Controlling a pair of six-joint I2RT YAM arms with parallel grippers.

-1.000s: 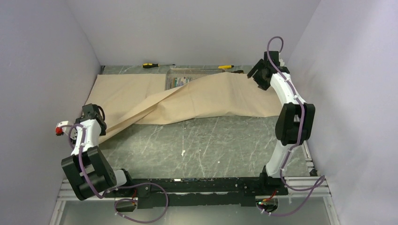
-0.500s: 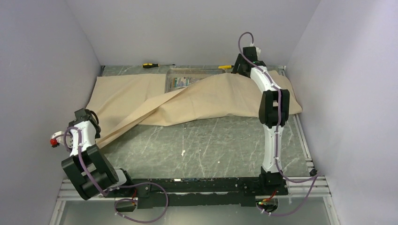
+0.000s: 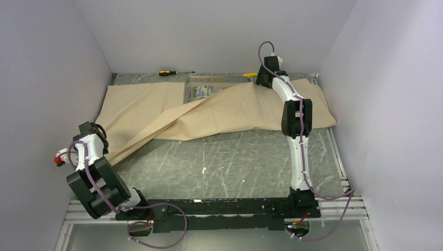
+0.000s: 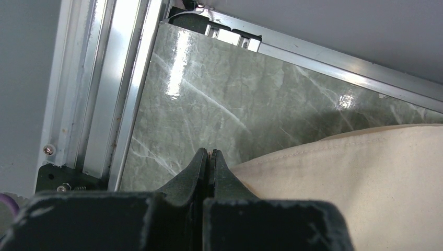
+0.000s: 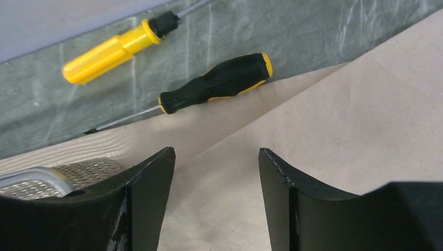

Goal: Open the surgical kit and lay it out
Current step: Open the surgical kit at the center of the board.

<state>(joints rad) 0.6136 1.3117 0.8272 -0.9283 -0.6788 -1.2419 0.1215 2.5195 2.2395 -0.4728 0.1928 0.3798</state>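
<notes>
The beige wrap cloth (image 3: pixel 235 110) lies spread across the far half of the table, with a raised fold running from its near-left corner to the middle. My left gripper (image 3: pixel 90 127) is shut on that corner at the table's left edge. In the left wrist view a sliver of cloth (image 4: pixel 355 178) shows between the closed tips of the left gripper (image 4: pixel 210 152). The wire-mesh tray (image 3: pixel 201 90) is partly uncovered at the back, with printed packets visible in it. My right gripper (image 5: pixel 216 151) hangs open just above the cloth (image 5: pixel 339 104), beside the tray's mesh corner (image 5: pixel 52 178).
A yellow-and-black screwdriver (image 3: pixel 175 72) lies at the back wall. Two more lie by my right gripper: a yellow-handled one (image 5: pixel 109 49) and a black-handled one (image 5: pixel 217 81) touching the cloth's edge. Aluminium rails (image 4: pixel 104 89) border the table's left side.
My right arm has swung left from the right wall to the cloth's far edge by the tray, and the cloth's right side now lies flat. My left gripper has drawn its corner a little nearer.
</notes>
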